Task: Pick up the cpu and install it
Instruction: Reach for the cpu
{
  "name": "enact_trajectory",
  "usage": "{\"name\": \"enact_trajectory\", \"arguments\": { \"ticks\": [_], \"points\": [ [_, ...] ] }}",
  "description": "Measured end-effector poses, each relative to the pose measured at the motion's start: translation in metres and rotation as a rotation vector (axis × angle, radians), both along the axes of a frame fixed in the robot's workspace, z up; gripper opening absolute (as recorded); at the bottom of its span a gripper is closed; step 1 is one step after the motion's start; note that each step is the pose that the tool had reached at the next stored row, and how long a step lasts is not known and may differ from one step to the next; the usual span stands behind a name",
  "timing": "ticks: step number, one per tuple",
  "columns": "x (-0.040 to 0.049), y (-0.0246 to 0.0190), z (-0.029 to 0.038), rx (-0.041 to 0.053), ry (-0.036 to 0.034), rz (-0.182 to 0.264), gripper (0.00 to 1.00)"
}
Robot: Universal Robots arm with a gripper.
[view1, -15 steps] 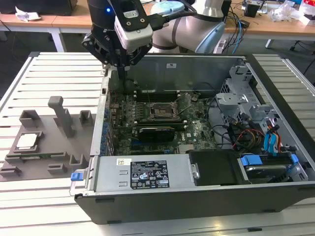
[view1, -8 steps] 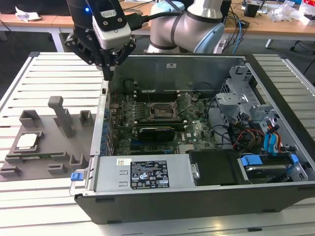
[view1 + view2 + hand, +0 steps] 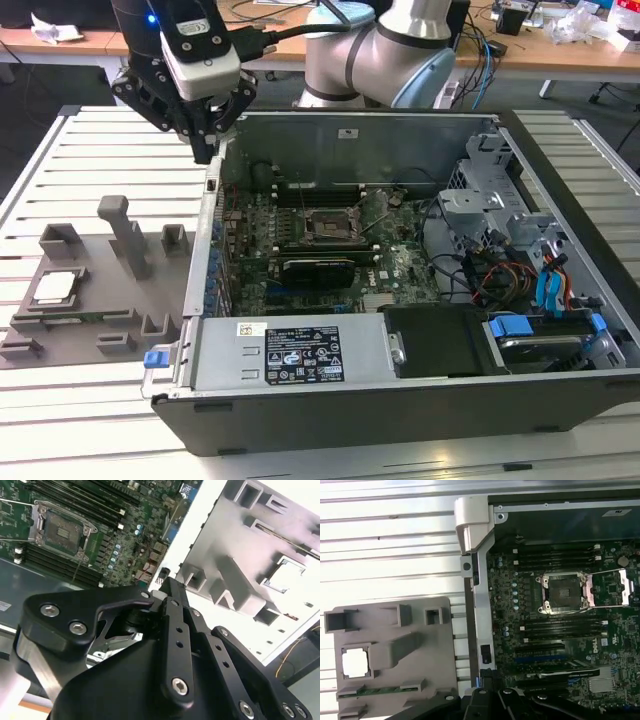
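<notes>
Well apart from the cpu point(image 3: 55, 288), the gripper point(image 3: 205, 150) hung with its fingers together above the edge of the computer case point(image 3: 300, 350). In the exterior view the cpu lay flat in the grey tray point(image 3: 110, 295), between seven and eight o'clock from the gripper.

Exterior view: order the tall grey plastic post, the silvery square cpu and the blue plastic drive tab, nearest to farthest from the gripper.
1. Tall grey plastic post, on the grey tray, toward the exterior view's left of the gripper.
2. Silvery square cpu, seated in the tray.
3. Blue plastic drive tab, in the black computer case, the exterior view's right.
</notes>
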State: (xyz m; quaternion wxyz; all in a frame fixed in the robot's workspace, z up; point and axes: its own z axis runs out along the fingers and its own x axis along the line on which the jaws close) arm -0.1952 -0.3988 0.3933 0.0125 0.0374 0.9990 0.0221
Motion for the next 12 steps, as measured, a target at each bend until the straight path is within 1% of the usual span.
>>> {"name": "enact_trajectory", "arguments": {
  "ticks": [5,8,12],
  "points": [
    [-0.0210,0.0000,0.0000,0.0000,-0.0001,0.000,0.11],
    [-0.0279,0.0000,0.0000,0.0000,0.0001,0.000,0.11],
    [-0.0334,0.0000,0.0000,0.0001,0.0000,0.000,0.11]
  ]
}}
